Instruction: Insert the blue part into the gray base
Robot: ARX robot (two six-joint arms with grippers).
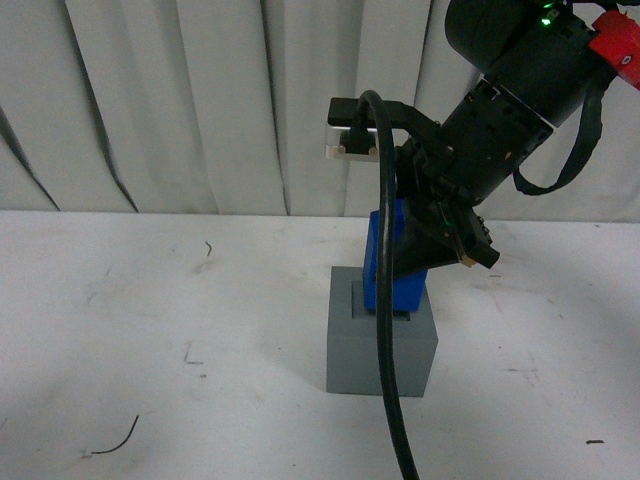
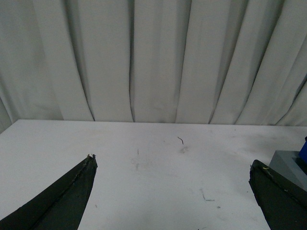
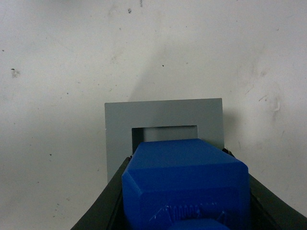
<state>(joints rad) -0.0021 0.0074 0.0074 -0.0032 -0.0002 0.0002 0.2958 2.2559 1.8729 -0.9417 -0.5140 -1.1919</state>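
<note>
The gray base (image 1: 381,343) is a matte cube standing on the white table right of centre, its square recess facing up. My right gripper (image 1: 415,285) is shut on the blue part (image 1: 392,268), a bright blue block whose lower end sits at the mouth of the recess. In the right wrist view the blue part (image 3: 184,184) fills the space between the fingers and covers most of the recess of the gray base (image 3: 164,115). My left gripper (image 2: 172,165) is open over bare table, with the gray base (image 2: 289,165) beside its finger.
A white curtain (image 1: 200,100) hangs along the back of the table (image 1: 150,330). A thick black cable (image 1: 385,340) hangs in front of the base. A short black wire scrap (image 1: 115,440) lies near the front left.
</note>
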